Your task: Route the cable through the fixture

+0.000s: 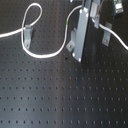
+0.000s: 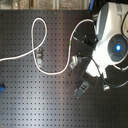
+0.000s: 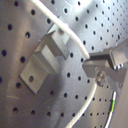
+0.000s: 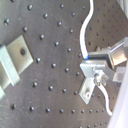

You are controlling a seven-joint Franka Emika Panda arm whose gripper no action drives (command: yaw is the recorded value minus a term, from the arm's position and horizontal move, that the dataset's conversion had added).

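The white cable runs from the first exterior view's left past a small metal fixture, loops, dips and climbs to my gripper. It also shows in the second exterior view. A second metal fixture stands just below the gripper. In the first wrist view the cable lies across the top of this fixture and ends between the fingers of the gripper, which is shut on it. A green band marks the hanging strand. The gripper also shows in the second wrist view. I see no red band.
The black perforated board carries more metal fixtures at the first exterior view's right and top right. In the second exterior view the white arm hides the gripper; one fixture lies at its lower left.
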